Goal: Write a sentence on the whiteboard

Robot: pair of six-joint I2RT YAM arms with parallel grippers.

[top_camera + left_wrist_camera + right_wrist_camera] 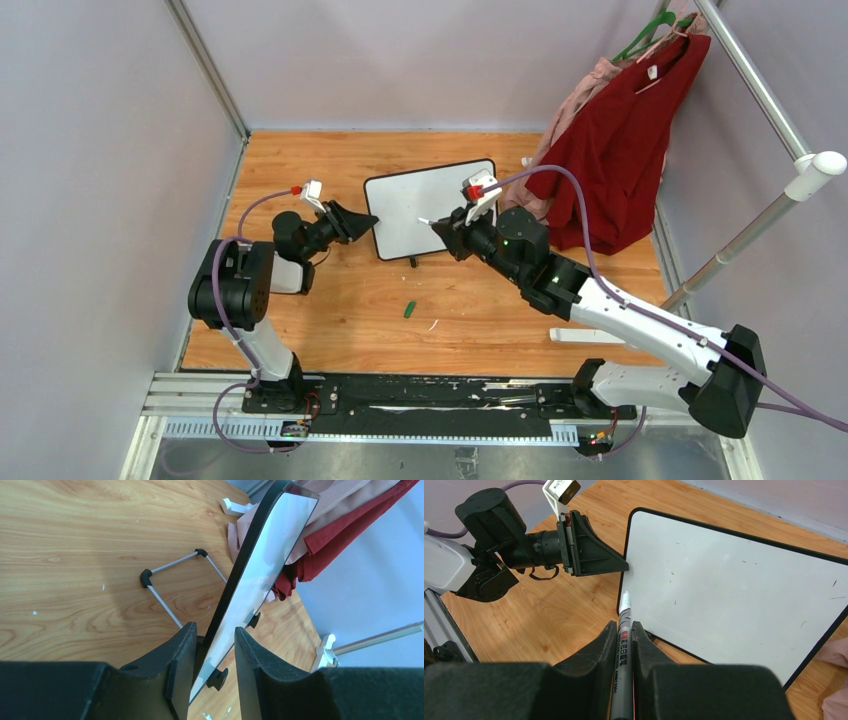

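The whiteboard (430,205) stands tilted on the wooden table, white with a thin black frame. No green lettering shows on it, only a few small dark specks in the right wrist view (724,590). My left gripper (372,219) is part open around the board's left edge, one finger behind the frame and one on the white face (214,629). My right gripper (624,624) is shut on a grey marker (622,655). The marker's uncapped tip points at the board's lower left part, well clear of the surface.
A green marker cap (409,309) lies on the table in front of the board. A red garment (620,150) and a pink one hang on a rack at the right, just behind the board. The board's wire stand (165,600) rests on the table behind it.
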